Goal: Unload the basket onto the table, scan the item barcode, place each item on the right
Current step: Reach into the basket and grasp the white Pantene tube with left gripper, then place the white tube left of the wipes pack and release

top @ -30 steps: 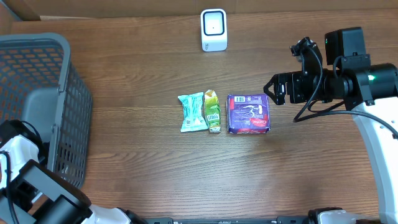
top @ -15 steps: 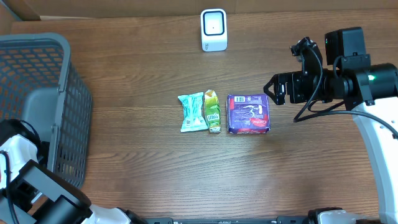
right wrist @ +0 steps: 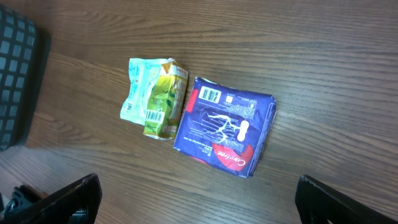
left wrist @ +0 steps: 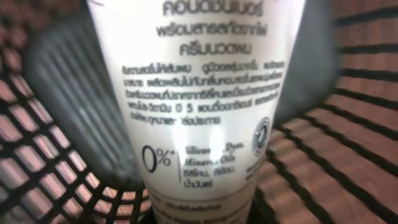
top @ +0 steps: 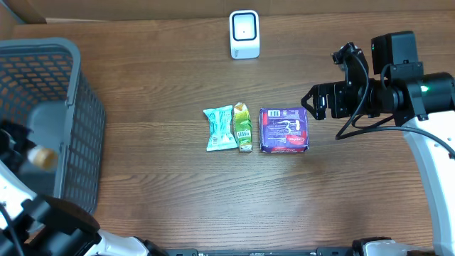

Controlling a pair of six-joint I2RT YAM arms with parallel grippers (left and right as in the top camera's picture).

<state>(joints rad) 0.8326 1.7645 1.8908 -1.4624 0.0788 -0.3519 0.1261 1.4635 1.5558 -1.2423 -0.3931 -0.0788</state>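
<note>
The table (top: 163, 178) is dark brown wood with a fine grain running left to right. In the right wrist view long board seams cross it at a slight slant. The light is soft and even, falling from above: a pale sheen lies on the far half of the top, and shadows are short and faint. Past the table's back edge runs a flat tan strip (top: 341, 7), dark at its left corner.
</note>
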